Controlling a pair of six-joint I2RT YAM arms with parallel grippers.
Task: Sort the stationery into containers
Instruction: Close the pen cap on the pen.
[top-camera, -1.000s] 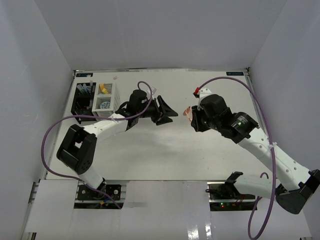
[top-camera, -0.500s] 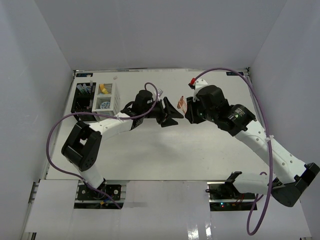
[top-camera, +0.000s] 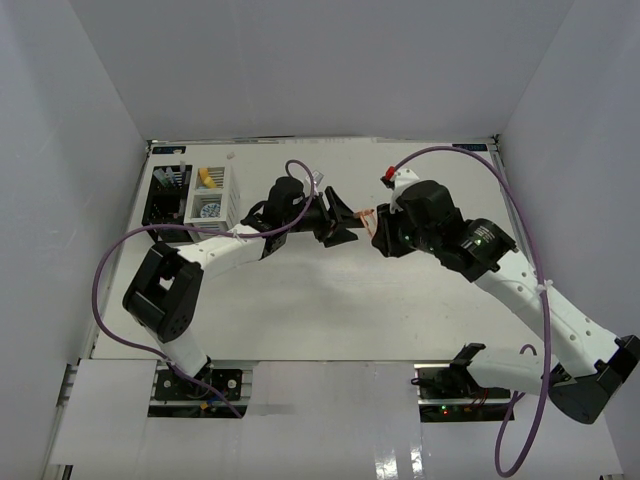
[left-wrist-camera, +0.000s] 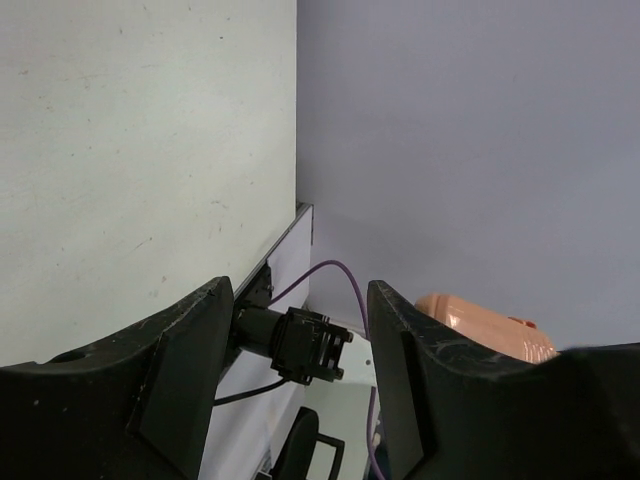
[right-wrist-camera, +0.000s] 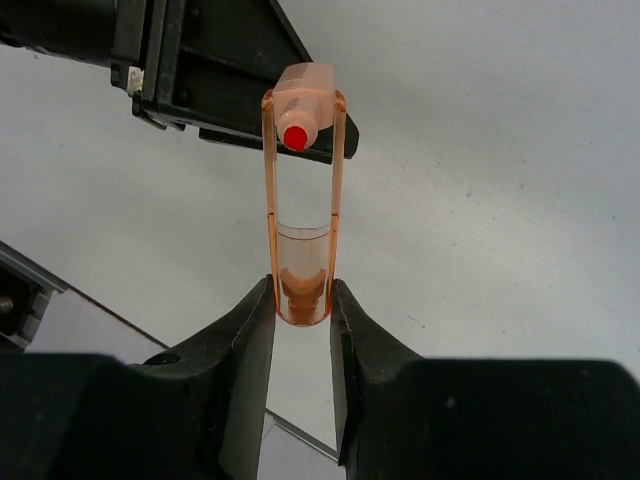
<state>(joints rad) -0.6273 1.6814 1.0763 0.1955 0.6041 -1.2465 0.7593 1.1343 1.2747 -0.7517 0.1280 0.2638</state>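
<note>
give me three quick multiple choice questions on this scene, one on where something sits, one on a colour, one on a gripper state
1. Where on the table do the black organizer and the white organizer stand?
A) far left corner
B) near right corner
C) centre, between the arms

2. What colour is the marker in the fingers of the right gripper?
A) green
B) orange
C) blue

3. How are the fingers of the left gripper?
A) shut on the marker
B) shut on a pen
C) open, holding nothing

Answers:
1 A, the top view shows both side by side at the far left.
2 B, the right wrist view shows its orange body pinched between the fingers.
3 C, the left wrist view shows a wide gap with nothing gripped.
</note>
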